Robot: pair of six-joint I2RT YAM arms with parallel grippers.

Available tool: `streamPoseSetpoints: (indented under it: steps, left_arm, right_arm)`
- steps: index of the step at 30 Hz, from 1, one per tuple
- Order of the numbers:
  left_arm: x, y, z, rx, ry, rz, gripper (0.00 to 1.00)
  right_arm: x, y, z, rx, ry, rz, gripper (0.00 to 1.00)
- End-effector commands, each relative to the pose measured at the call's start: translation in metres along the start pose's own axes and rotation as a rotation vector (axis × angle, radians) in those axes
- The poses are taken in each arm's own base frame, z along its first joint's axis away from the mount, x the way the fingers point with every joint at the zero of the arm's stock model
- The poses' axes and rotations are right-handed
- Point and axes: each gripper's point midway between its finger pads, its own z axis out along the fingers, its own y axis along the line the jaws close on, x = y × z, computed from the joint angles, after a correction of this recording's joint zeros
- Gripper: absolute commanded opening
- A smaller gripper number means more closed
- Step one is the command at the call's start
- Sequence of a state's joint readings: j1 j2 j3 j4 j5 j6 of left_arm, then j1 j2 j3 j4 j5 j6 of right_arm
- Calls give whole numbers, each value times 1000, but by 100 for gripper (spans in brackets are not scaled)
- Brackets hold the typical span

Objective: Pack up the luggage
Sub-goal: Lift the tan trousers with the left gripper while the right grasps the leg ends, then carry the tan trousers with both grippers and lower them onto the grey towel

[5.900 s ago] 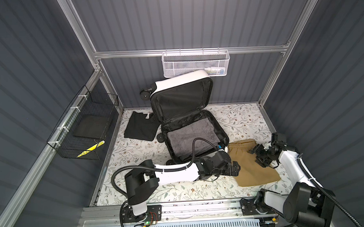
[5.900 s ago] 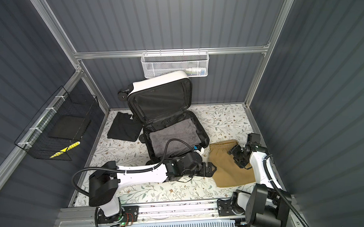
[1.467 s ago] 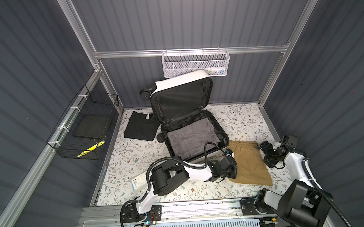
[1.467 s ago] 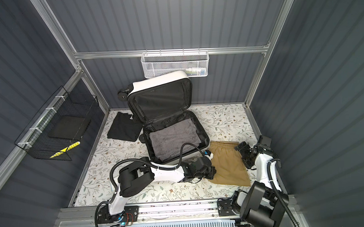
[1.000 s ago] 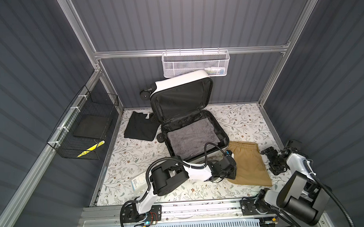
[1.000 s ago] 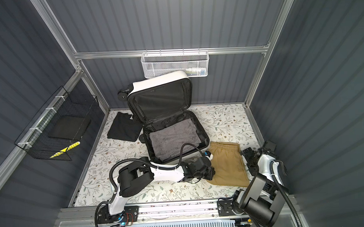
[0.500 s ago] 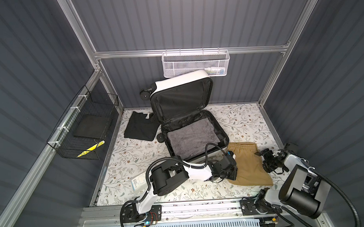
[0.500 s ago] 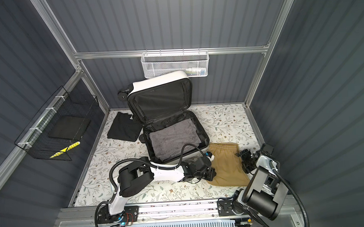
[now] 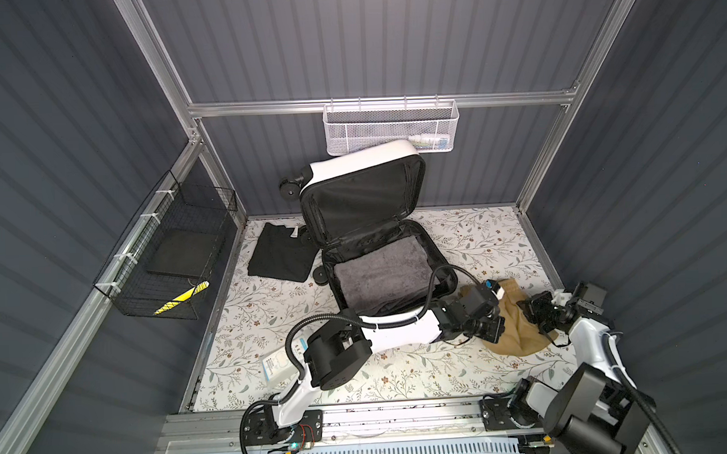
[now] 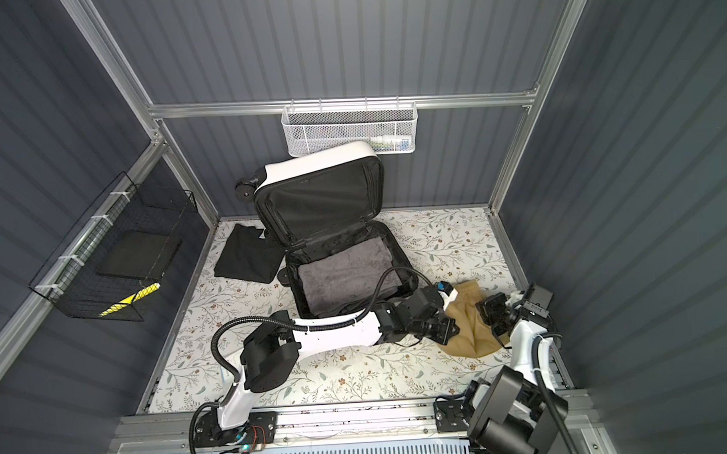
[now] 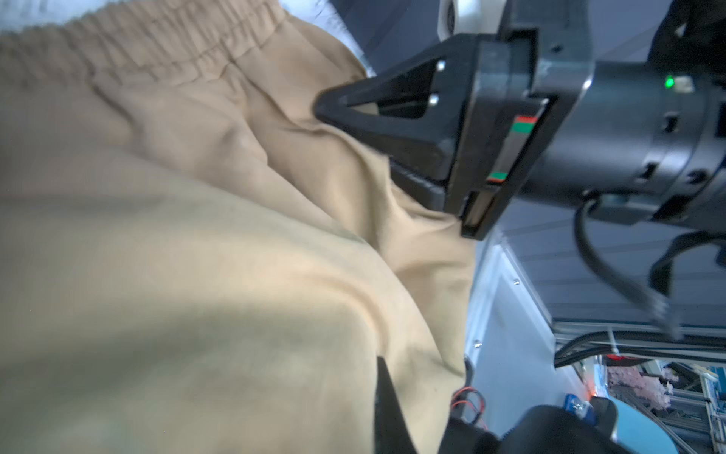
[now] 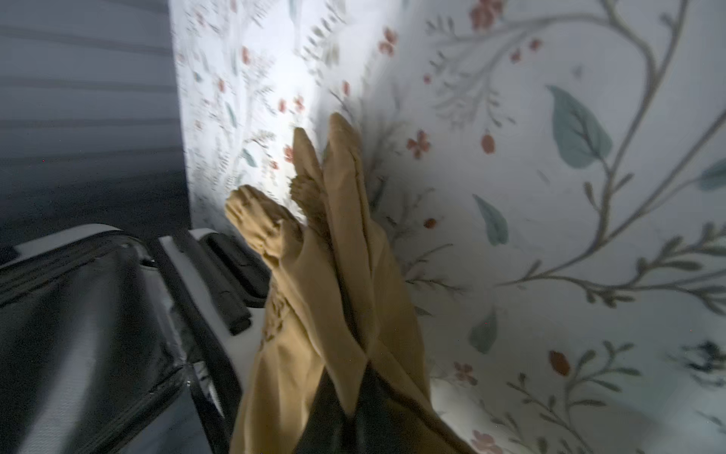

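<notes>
Tally, taken from the room's edge.

- White hard-shell suitcase with black lining [image 9: 363,161]: one.
- Folded grey plush towel [image 9: 380,273]: one.
- Tan elastic-waisted cloth shorts [image 9: 519,339]: one pair.
- Folded black cloth garment [image 9: 279,256]: one.
- Wall baskets: two, namely one white metal mesh basket [image 9: 391,127] and one black wire basket [image 9: 167,260].
- Small white tube [image 9: 427,142]: one.
- Flat black square pad [image 9: 179,253]: one.
- Yellow-and-black striped strip [image 9: 181,299]: one.
- White printed card [image 9: 275,364]: one.
- White-and-black robot arms [image 9: 399,335]: two. Each has one black pincer: left pincer [image 9: 498,333], right pincer [image 9: 527,307].
- Floral-print table [image 9: 478,240]: one.

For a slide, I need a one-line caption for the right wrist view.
Right gripper shut on bunched tan shorts, next to the open luggage, with the floral table cover behind.
</notes>
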State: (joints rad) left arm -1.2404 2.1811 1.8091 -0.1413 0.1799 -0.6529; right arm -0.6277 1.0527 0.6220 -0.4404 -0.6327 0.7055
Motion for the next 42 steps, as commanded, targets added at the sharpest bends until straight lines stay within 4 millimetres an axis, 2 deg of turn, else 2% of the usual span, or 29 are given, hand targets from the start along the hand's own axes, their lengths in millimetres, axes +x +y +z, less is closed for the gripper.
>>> streamPoseSetpoints:
  steps: [1,4,7,11,14,20,23,25,29,34,38,42]
  left_arm:
    - [-16,-1,-13,-3,52,87,0]
    - [-47,0,-36,-14,12,113,0]
    - [-71,7,-63,-34,-33,121,0]
    - [-85,22,-99,-88,-82,128,0]
    - [-90,38,-128,-128,-125,107,0]
    - [-81,78,-193,-251,-198,63,0]
    - [-68,102,-225,-336,-231,31,0]
    - [-51,123,-243,-399,-241,-3,0]
    - [-33,156,-271,-473,-281,-69,0]
    - [-13,191,-289,-537,-312,-119,0]
    - [-18,205,-301,-554,-341,-139,0]
    - [-44,205,-320,-551,-385,-121,0]
  right_arm:
    - [-10,36,-18,-100,-39,52,0]
    - [-15,60,-30,-155,-60,45,0]
    - [-13,84,-38,-189,-56,8,0]
    - [-3,116,-39,-220,-35,-50,0]
    - [11,140,-31,-236,5,-86,0]
    - [44,190,1,-264,94,-169,0]
    - [63,214,20,-270,140,-207,0]
    - [78,228,36,-265,170,-235,0]
    - [106,252,64,-262,216,-281,0]
    - [140,269,106,-246,278,-330,0]
    - [158,283,127,-249,316,-354,0]
    - [162,307,132,-278,318,-374,0]
